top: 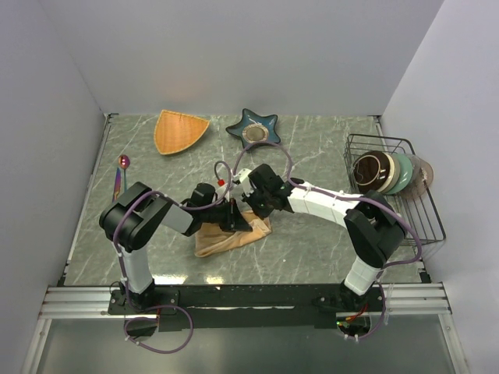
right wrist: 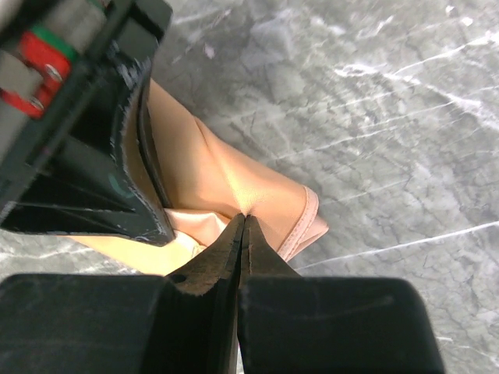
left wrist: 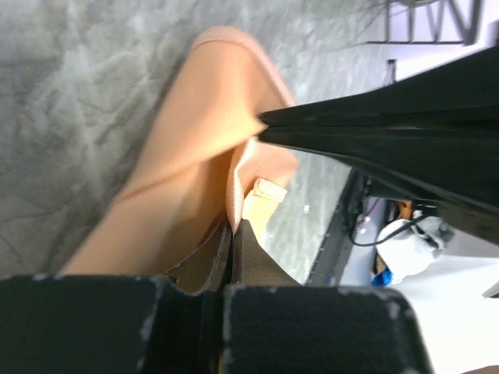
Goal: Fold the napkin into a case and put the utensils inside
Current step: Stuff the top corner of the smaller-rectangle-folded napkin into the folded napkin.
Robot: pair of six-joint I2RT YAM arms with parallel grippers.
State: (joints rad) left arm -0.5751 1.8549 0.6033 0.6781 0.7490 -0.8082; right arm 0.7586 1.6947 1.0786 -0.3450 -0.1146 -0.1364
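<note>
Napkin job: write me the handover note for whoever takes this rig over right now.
Left gripper: shut on the napkin.
Right gripper: shut on the same cloth, close beside the left.
Napkin: bunched near the middle of the table, fold unfinished.
Utensils: at the left edge, apart from the cloth, untouched.
Left to do: finish the case, then put the utensils inside.
</note>
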